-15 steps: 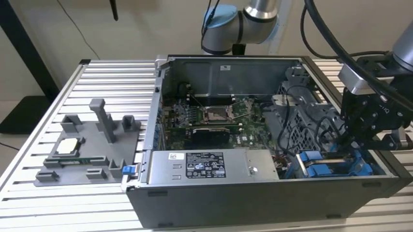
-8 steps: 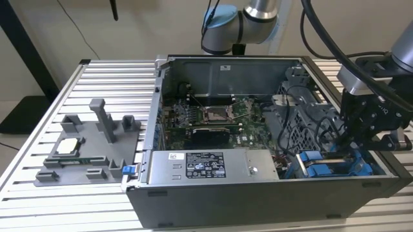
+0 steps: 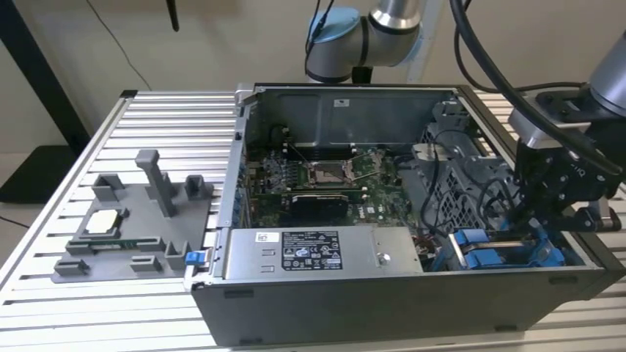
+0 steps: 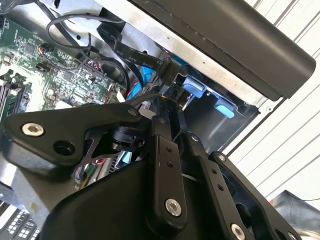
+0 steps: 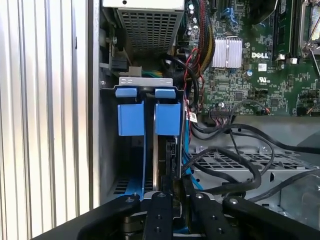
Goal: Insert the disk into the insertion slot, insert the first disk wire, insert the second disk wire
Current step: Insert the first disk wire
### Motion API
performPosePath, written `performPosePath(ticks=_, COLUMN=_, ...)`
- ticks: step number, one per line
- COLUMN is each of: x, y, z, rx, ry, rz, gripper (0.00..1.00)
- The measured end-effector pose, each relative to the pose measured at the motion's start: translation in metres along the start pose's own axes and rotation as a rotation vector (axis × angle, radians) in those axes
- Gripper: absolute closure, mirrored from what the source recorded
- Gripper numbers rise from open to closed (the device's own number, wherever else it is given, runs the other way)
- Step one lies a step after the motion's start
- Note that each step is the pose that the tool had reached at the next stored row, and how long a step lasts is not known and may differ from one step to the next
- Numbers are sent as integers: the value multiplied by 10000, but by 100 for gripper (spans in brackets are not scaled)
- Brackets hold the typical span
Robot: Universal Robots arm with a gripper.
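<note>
Two blue tabs (image 5: 131, 119) head the insertion slot (image 3: 536, 254) in the open case's (image 3: 391, 308) near corner on the exterior view's right; the disk (image 5: 168, 152) stands on edge inside, long axis along the near wall, tabbed end toward the power-supply box (image 3: 323, 253); the gripper (image 5: 175, 184) has its fingers (image 4: 162, 145) drawn nearly together just beside a black wire connector (image 4: 169, 70), though whether they pinch it cannot be told; the arm (image 3: 391, 18) arches over the case, wrist aimed down into the bay

The robot arm (image 3: 611, 73) is bending down at the exterior view's right; its black gripper (image 3: 536, 229) is pointing steeply downward.
</note>
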State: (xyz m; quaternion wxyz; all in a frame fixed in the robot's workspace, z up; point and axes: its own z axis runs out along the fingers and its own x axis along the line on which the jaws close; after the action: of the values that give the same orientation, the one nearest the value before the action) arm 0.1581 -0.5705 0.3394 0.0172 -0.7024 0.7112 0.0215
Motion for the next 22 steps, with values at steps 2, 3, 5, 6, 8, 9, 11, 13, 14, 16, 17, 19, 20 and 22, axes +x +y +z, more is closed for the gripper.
performPosePath(ticks=2, x=1, y=0, z=12, rx=3, ry=1, rz=23, gripper=100)
performPosePath(ticks=3, x=1, y=0, z=19, rx=4, ry=-1, rz=35, gripper=100)
performPosePath(ticks=5, x=2, y=0, z=38, rx=6, ry=0, rz=56, gripper=100)
performPosePath(ticks=6, x=3, y=0, z=51, rx=7, ry=2, rz=64, gripper=100)
performPosePath(ticks=8, x=4, y=0, z=58, rx=7, ry=8, rz=68, gripper=100)
performPosePath(ticks=9, x=4, y=0, z=59, rx=8, ry=6, rz=69, gripper=100)
performPosePath(ticks=11, x=4, y=0, z=63, rx=7, ry=-1, rz=69, gripper=100)
performPosePath(ticks=13, x=4, y=0, z=63, rx=7, ry=-1, rz=69, gripper=100)
performPosePath(ticks=14, x=4, y=0, z=63, rx=7, ry=-1, rz=69, gripper=100)
performPosePath(ticks=16, x=4, y=0, z=65, rx=7, ry=-4, rz=69, gripper=100)
performPosePath(ticks=17, x=4, y=0, z=67, rx=6, ry=-9, rz=69, gripper=0)
performPosePath(ticks=19, x=4, y=0, z=67, rx=7, ry=-7, rz=69, gripper=0)
performPosePath(ticks=20, x=4, y=0, z=61, rx=7, ry=-6, rz=69, gripper=0)
performPosePath(ticks=22, x=1, y=1, z=9, rx=-4, ry=-13, rz=69, gripper=0)
